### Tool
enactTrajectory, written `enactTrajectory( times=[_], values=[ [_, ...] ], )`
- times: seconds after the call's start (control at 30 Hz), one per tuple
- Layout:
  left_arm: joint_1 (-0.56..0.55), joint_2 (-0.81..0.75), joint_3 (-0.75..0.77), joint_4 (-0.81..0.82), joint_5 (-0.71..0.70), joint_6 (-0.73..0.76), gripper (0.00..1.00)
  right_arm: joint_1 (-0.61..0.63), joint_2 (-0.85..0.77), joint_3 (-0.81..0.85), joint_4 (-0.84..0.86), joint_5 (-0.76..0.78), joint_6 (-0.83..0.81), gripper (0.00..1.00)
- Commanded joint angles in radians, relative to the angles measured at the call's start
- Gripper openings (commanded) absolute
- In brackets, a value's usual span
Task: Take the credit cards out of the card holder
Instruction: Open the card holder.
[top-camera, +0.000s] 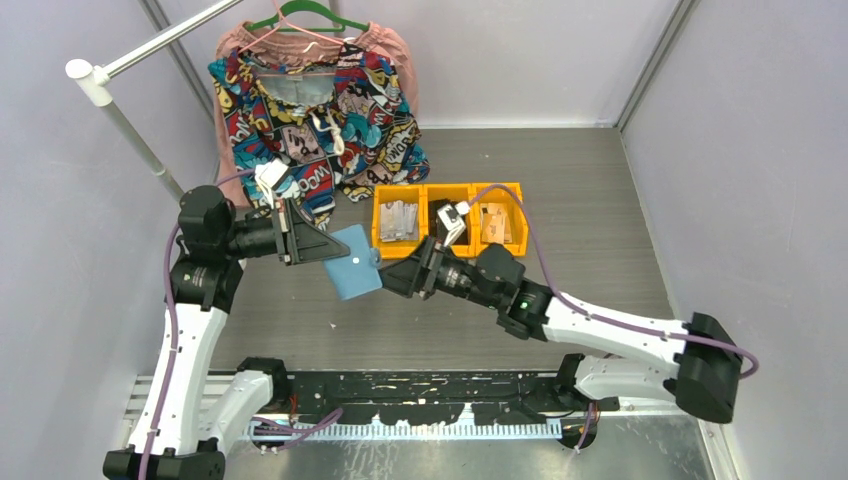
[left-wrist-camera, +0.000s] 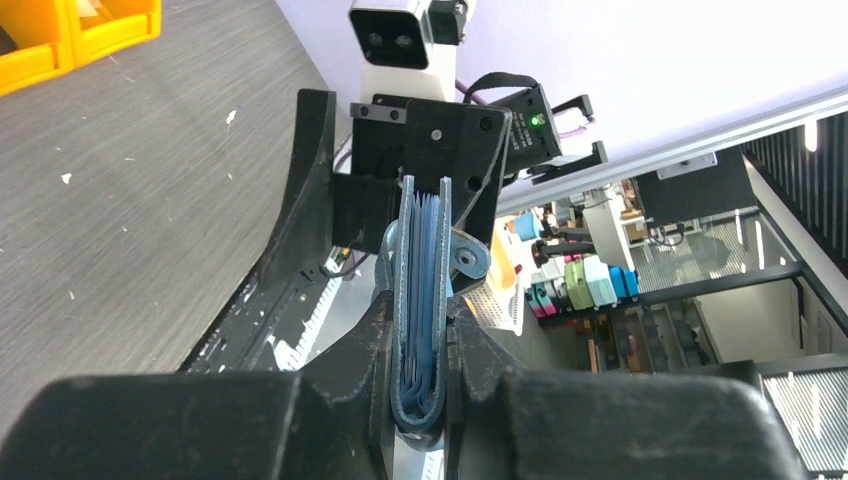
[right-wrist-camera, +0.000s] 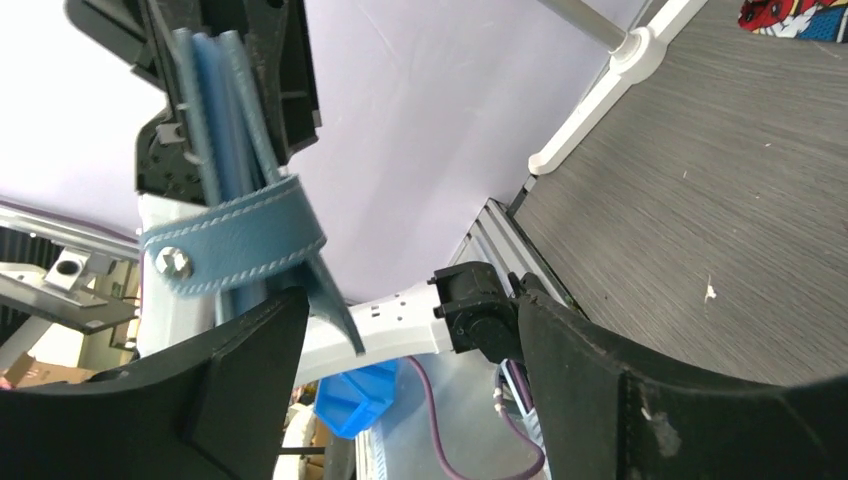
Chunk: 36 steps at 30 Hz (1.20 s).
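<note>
Left gripper (top-camera: 322, 245): pinched tight on the fold side of the card holder (top-camera: 356, 264). The holder hangs in the air between the two arms, over the table (top-camera: 600, 200), with its covers nearly closed. Hold that clamp firm and level.

The snap tab (right-wrist-camera: 235, 250) dangles unfastened, just beside one finger of the right gripper (top-camera: 392, 275). That gripper's fingers stand spread wide at the holder's free edge.

No credit cards can be told apart from the pale sleeves.

Step in hand, as I judge it: catch one cover only and peel it away so the sleeves fan out. Don't snag the tab.

The orange bins (top-camera: 424, 205) sit just behind.

Writing: none legible on the holder. The comic-print shirt (top-camera: 300, 110) shows letters like "WOO", uncertain.
</note>
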Motion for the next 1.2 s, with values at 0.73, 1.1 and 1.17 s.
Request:
enactTrajectory(
  times=[0.73,1.1,1.17],
  values=[
    [-0.004,-0.032,-0.001,0.116,0.027,-0.092,0.00,0.064,0.005,0.078,0.196,0.106,-0.028,0.91],
    [-0.003,-0.045,0.003,0.122,0.029,-0.111,0.00,0.064,-0.080,0.026,0.131,0.321,-0.037,0.57],
    [-0.004,-0.050,-0.001,0.125,0.027,-0.112,0.00,0.064,-0.060,0.041,0.132,0.294,-0.026,0.53]
  ],
)
